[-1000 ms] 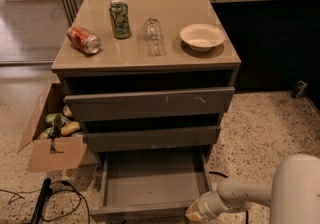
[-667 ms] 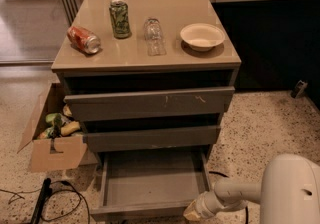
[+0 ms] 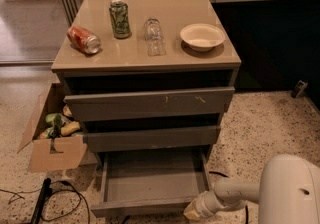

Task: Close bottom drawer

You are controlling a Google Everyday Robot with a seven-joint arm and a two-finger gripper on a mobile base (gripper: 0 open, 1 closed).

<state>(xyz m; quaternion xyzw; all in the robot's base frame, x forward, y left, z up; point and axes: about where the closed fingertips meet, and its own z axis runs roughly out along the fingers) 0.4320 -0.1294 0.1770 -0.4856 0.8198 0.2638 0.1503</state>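
The bottom drawer (image 3: pixel 150 180) of the grey-brown cabinet stands pulled out, with a shallow plain tray inside that holds nothing. Its flat front (image 3: pixel 140 207) lies near the lower edge of the camera view. My gripper (image 3: pixel 194 212) is at the drawer's front right corner, low to the floor, at the end of my white arm (image 3: pixel 235 193). It sits right by the drawer front; whether it touches it is unclear. Its fingers are partly in view.
Above are the mid-sized drawer front (image 3: pixel 152 138) and the wide scratched front (image 3: pixel 150 103). On the cabinet top (image 3: pixel 170 55) are a red can (image 3: pixel 83 39), a green can (image 3: pixel 120 18), a clear bottle (image 3: pixel 154 36) and a white bowl (image 3: pixel 202 36). A cardboard box (image 3: pixel 50 133) and cables (image 3: pixel 45 200) are at left.
My arm and gripper have shifted a little to the left along the drawer's front right corner. The drawer stays pulled out about as far as before.
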